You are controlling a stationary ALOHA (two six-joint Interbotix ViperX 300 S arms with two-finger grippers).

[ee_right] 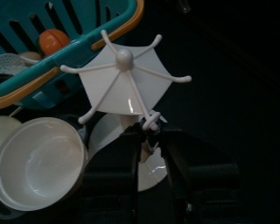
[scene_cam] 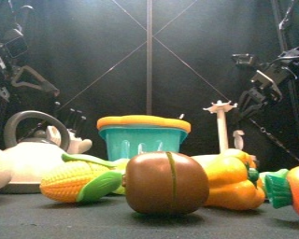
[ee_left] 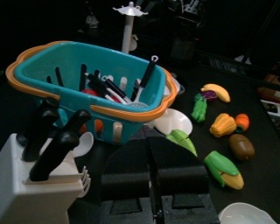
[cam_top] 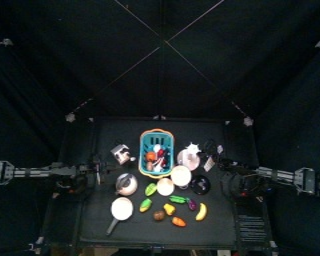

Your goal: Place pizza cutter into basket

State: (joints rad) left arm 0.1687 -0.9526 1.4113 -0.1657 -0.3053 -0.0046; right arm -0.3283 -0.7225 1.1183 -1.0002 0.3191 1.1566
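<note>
- Your right end effector (ee_right: 152, 131) sits partly open, holding nothing, beside the white rack (ee_right: 122, 80).
- Your left end effector is holding nothing.
- The pizza cutter can't be made out; the basket (cam_top: 157, 144) stands mid-table, toward the far side.

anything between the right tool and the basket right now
Yes. In the right wrist view a white rack stands directly in front of the right tool, between it and the basket. A white bowl sits beside the rack.
</note>
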